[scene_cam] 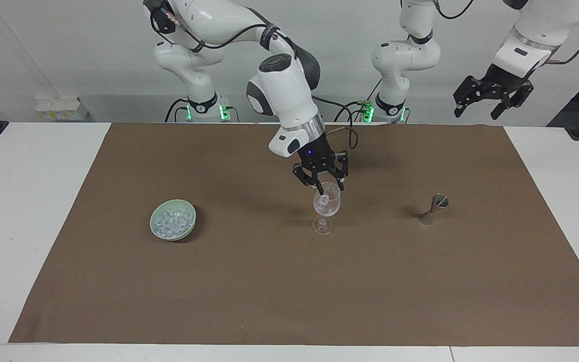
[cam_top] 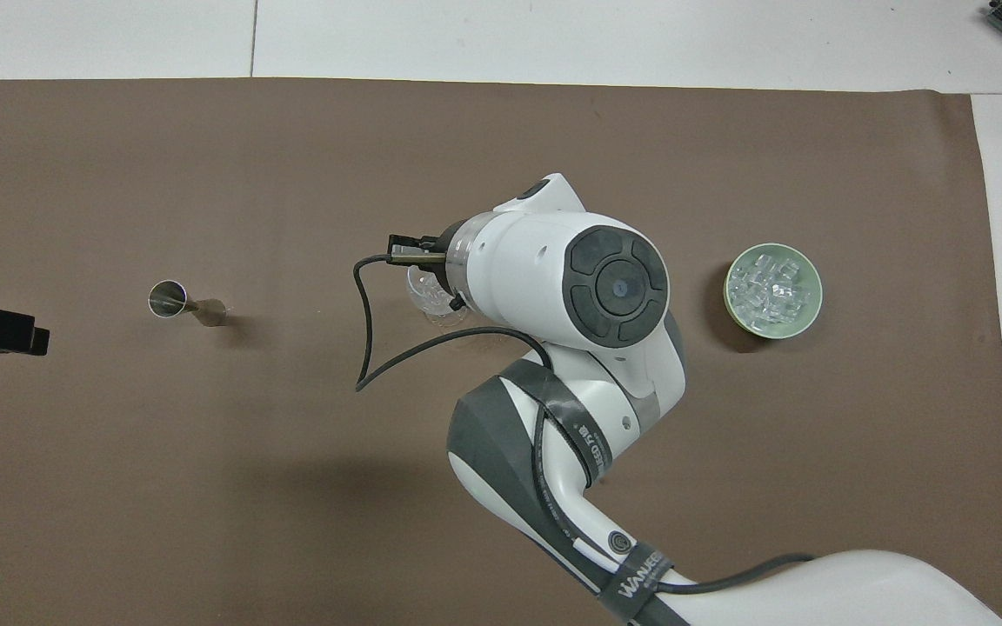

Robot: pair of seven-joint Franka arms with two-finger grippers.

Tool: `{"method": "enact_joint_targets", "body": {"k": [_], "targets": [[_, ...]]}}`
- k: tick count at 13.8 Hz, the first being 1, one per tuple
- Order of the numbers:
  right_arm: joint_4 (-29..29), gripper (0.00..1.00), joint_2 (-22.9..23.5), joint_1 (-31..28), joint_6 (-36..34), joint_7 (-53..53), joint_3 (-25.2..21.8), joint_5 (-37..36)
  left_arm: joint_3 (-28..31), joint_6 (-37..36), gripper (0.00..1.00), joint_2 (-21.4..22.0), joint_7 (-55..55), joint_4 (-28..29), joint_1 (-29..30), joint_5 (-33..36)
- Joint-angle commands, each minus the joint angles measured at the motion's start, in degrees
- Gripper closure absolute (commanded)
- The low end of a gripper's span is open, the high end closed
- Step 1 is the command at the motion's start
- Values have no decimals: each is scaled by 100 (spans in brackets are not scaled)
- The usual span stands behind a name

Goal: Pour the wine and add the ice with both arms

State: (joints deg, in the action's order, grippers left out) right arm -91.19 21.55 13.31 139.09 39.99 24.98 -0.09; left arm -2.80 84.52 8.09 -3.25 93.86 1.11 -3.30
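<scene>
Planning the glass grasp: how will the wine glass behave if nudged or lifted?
The wine glass probably tips easily: a tall bowl on a thin stem and small foot. Clear glass, likely fragile and slick. The ice inside raises its weight slightly.

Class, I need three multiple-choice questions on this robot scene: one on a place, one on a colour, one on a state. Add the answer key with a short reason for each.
1. What is the right gripper over?
A. the bowl
B. the wine glass
C. the metal jigger

2. What colour is the bowl holding the ice?
A. pale green
B. red
C. black

3. What state is the left gripper in?
A. shut on the jigger
B. resting on the cloth
C. open, raised, holding nothing

Key: 1 B, its fingers hang at the rim of the wine glass. 2 A, the bowl with the ice has a pale green rim. 3 C, the left gripper waits with fingers spread, high at its own end, and the jigger stands alone.
</scene>
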Motion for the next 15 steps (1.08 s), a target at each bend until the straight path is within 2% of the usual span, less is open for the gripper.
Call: {"method": "enact_joint_targets", "body": {"k": [1,5,9,10,11,15], "targets": [[75,43,60,5,92,316,25,-158,-10,-103,0,35,52,-61,30,22],[101,42,-54,-4,22,317,16,-150,-10,-103,0,35,52,-61,30,22],[66,33,-221,-56,39,264,-89,-228,-10,-103,0,35,52,-61,30,22],[57,31,-274,-56,39,273,-133,-455,-10,-103,0,35,52,-61,30,22],[31,24,-344,-82,22,273,-151,-527,-10,-103,0,35,52,-61,39,22],[-39,21,-713,-232,-337,229,-248,-536,-10,-103,0,35,52,-61,30,22]]}}
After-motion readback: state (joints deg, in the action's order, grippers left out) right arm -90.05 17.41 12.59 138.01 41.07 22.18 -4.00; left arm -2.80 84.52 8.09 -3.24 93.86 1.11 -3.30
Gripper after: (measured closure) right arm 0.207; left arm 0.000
